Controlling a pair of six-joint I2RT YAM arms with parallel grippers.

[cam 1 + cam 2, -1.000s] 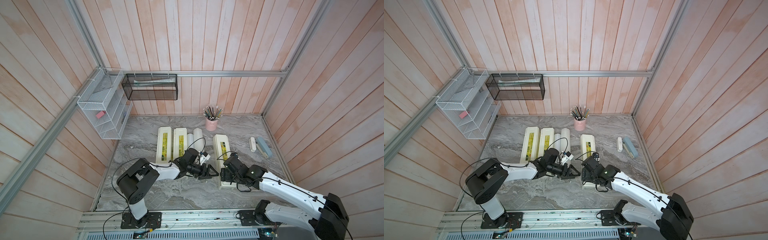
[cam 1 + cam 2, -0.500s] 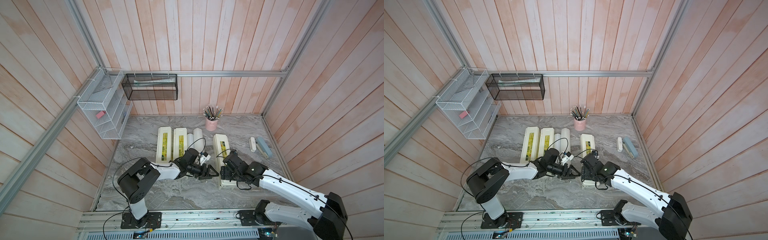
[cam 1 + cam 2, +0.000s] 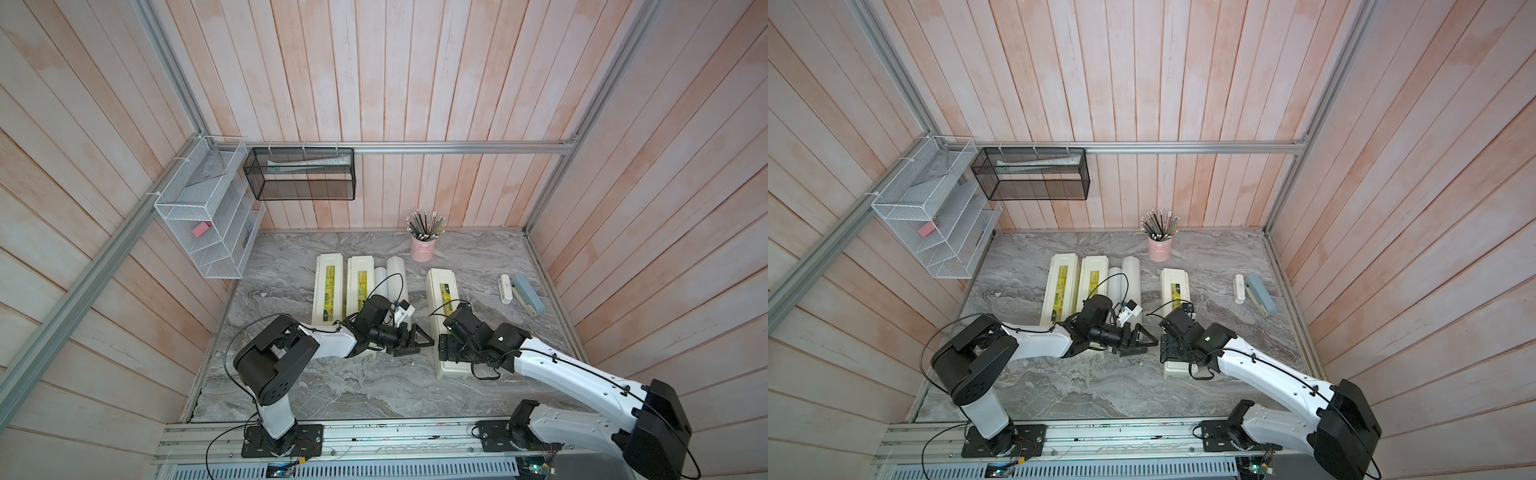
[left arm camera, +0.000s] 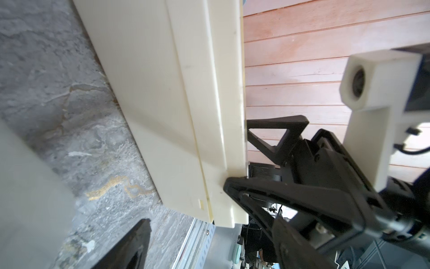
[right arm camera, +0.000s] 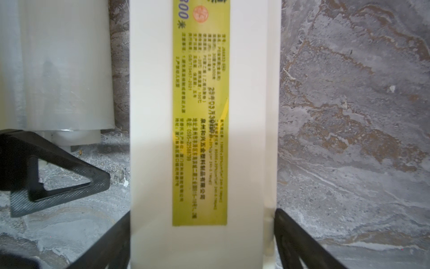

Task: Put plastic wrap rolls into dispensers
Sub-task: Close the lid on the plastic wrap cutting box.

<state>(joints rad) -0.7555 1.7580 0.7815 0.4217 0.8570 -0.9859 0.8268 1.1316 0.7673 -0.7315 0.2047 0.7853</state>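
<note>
On marble table, right fingers flank dispenser, grip unclear; left fingers open, empty

A pink cup full of pencils stands at the back. A blue stapler lies near the side wall.

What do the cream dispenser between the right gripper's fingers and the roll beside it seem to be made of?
The dispenser: likely hard plastic, smooth matte cream, with moulded edges. The roll: probably wound plastic film, glossy, translucent white.
</note>
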